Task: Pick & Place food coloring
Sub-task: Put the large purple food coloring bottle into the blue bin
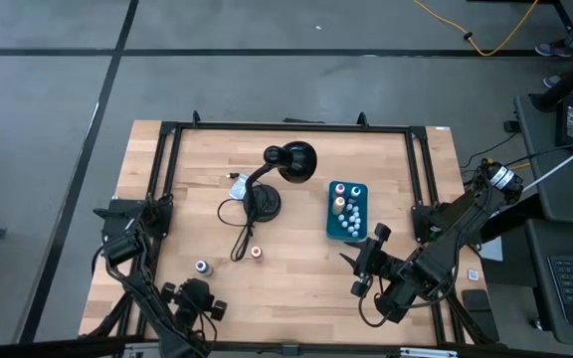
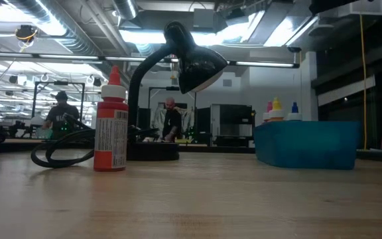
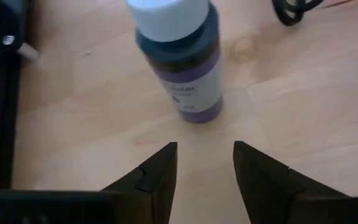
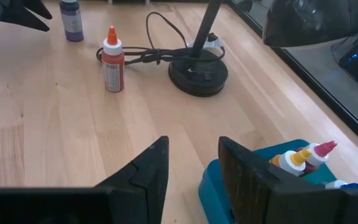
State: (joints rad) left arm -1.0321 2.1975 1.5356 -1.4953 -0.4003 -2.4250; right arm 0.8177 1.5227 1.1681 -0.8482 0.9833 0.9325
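In the high view the left claw [image 1: 199, 288] sits at lower left of the worktop [image 1: 296, 264], fingers parted and holding nothing, just short of the purple food coloring bottle [image 1: 201, 267]; the red bottle [image 1: 257, 253] stands right of it; the right claw [image 1: 358, 261], parted and empty, hovers below the teal box [image 1: 346, 209] of bottles, right of centre.
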